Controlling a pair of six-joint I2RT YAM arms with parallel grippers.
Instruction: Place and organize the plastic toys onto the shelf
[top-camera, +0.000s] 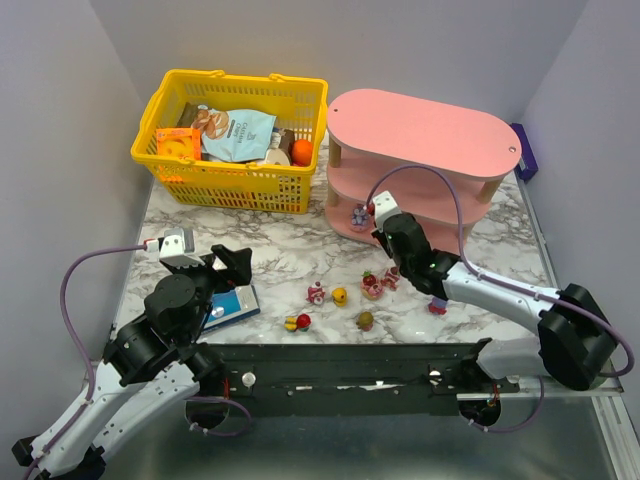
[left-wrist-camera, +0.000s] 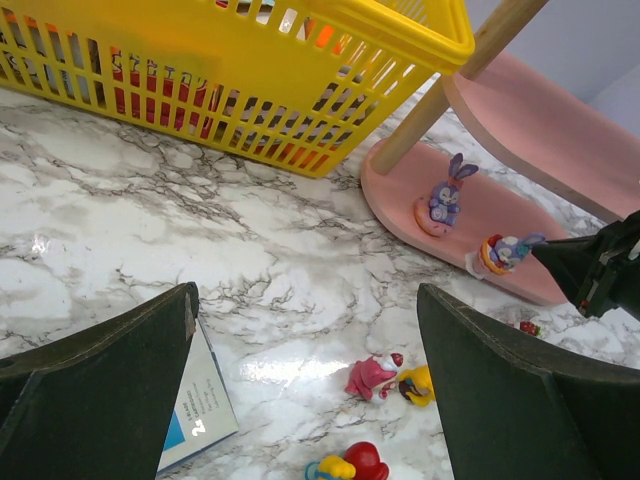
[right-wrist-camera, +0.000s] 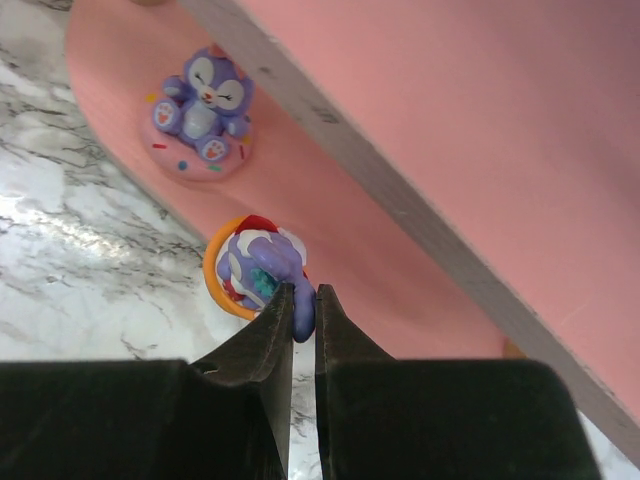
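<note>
The pink shelf (top-camera: 420, 135) stands at the back right. A purple bunny figurine (right-wrist-camera: 205, 105) sits on its bottom tier (right-wrist-camera: 330, 210). My right gripper (right-wrist-camera: 303, 295) is shut on a purple figurine with an orange ring (right-wrist-camera: 255, 265), holding it at that tier's front rim; both also show in the left wrist view (left-wrist-camera: 500, 252). Several toys lie on the marble: pink (top-camera: 317, 293), yellow (top-camera: 340, 296), red-and-yellow (top-camera: 297, 322), brownish (top-camera: 366, 321), red ones (top-camera: 372, 285) and pink (top-camera: 437, 307). My left gripper (top-camera: 225, 265) is open and empty, above the table to their left.
A yellow mesh basket (top-camera: 232, 140) of snack packets stands at the back left, close beside the shelf. A flat blue box (top-camera: 232, 306) lies under my left gripper. A dark purple object (top-camera: 524, 150) sits behind the shelf's right end. Walls close in on both sides.
</note>
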